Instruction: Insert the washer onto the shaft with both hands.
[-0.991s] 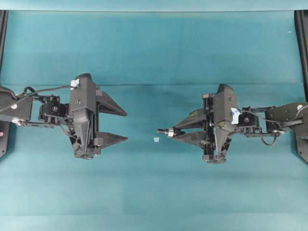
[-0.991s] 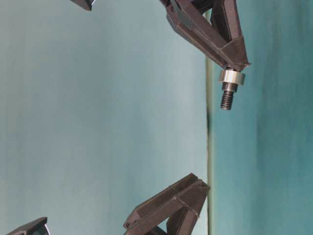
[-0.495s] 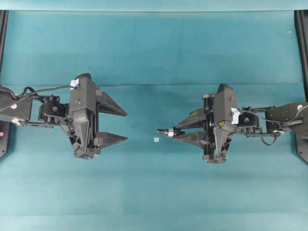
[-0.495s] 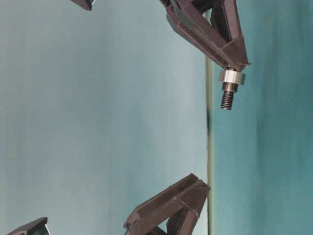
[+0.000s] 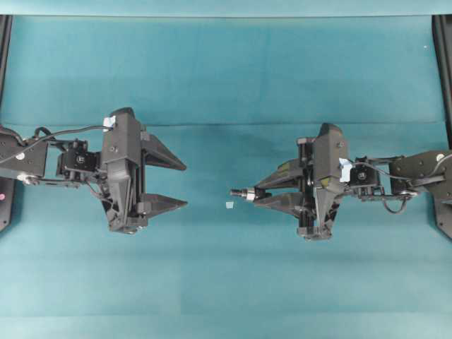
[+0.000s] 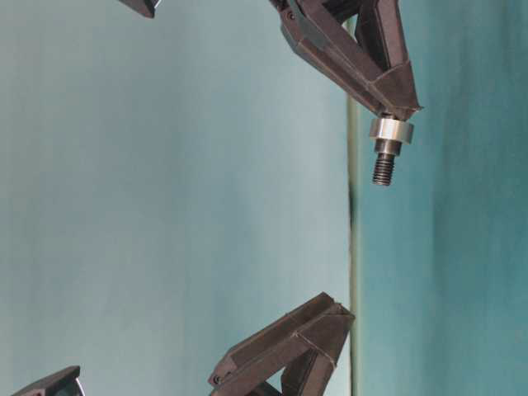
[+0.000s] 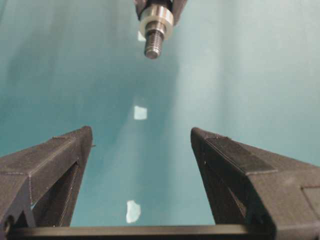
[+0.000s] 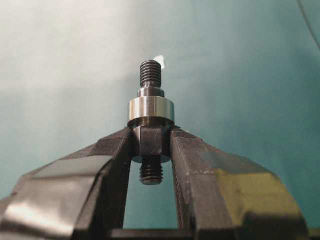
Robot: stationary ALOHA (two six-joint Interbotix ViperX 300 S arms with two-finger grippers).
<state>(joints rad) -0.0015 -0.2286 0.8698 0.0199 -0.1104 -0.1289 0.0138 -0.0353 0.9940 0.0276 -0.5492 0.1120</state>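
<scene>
My right gripper (image 5: 253, 192) is shut on the thicker middle of the dark stepped shaft (image 8: 151, 74), held off the table and pointing left toward the other arm. The grey metal washer (image 8: 151, 111) sits on the shaft right against the fingertips, and the threaded end (image 6: 382, 169) sticks out beyond it. From the left wrist view, the washer (image 7: 157, 20) and shaft (image 7: 152, 42) appear at the top centre, well ahead of my left gripper (image 7: 141, 132). The left gripper (image 5: 186, 186) stands wide open and empty, a short gap left of the shaft tip (image 5: 235, 191).
A small pale tape scrap (image 5: 229, 205) lies on the teal cloth under the gap between the grippers; another scrap (image 7: 132, 211) lies under the left gripper. Black frame posts (image 5: 443, 56) stand at the table's left and right edges.
</scene>
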